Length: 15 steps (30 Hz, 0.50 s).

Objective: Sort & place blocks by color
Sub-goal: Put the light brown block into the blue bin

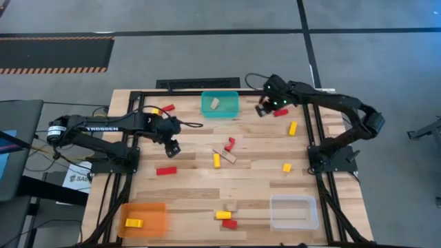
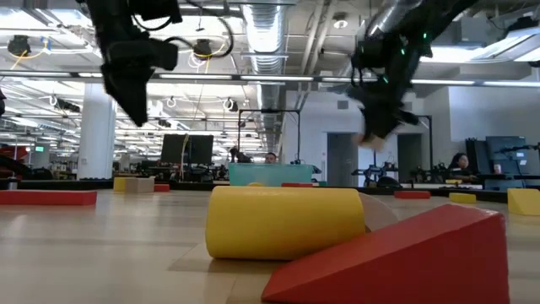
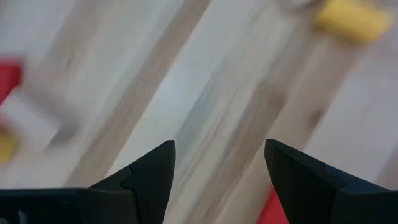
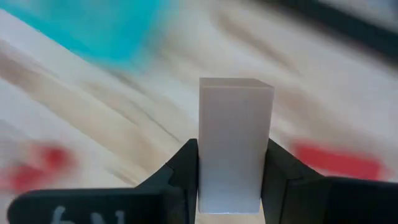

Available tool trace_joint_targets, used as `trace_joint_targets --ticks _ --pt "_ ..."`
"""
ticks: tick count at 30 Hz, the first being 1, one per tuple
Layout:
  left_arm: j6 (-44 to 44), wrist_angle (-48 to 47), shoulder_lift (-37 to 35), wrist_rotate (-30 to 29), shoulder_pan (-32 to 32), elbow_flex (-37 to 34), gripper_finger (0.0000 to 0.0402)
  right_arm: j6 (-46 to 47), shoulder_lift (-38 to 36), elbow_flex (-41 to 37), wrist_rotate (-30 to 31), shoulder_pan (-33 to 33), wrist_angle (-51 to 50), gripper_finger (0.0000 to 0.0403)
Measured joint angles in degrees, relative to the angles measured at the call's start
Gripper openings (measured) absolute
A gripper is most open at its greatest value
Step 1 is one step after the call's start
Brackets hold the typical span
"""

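Note:
Red, yellow and tan blocks lie scattered on the wooden table (image 1: 186, 189). My right gripper (image 1: 265, 109) hangs over the far side, just right of the teal bin (image 1: 220, 105), and is shut on a tan block (image 4: 235, 124). A tan block (image 1: 215, 103) lies in the teal bin. My left gripper (image 1: 172, 147) hovers open over bare wood at the left middle, with nothing between its fingers (image 3: 149, 171). Near it lie a red bar (image 1: 166, 170) and a yellow block (image 1: 217, 160). My right gripper pinches the tan block by its two long sides (image 4: 205, 168) between the two fingers. The block lies along the fingers and sticks out past their tips. The fingers slant down from above. The block (image 2: 371, 139) hangs clear of the table.
An orange bin (image 1: 145, 217) holding a yellow block stands at the near left, and a clear bin (image 1: 294, 210) at the near right. A red block (image 1: 280, 112) and a yellow one (image 1: 293, 127) lie near my right gripper. A black frame (image 1: 138, 96) borders the table.

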Motion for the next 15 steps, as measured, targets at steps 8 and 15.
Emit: trace_joint_targets --ticks 8,15 --pt "-7.19 -5.99 -0.39 -6.41 3.3 0.0 0.0235 6.71 7.95 7.09 -3.9 7.69 23.76 0.0118" --pt "-11.62 -9.91 -0.79 -4.94 12.06 -0.02 0.0235 4.73 24.67 22.33 -6.09 7.32 20.19 0.0118"
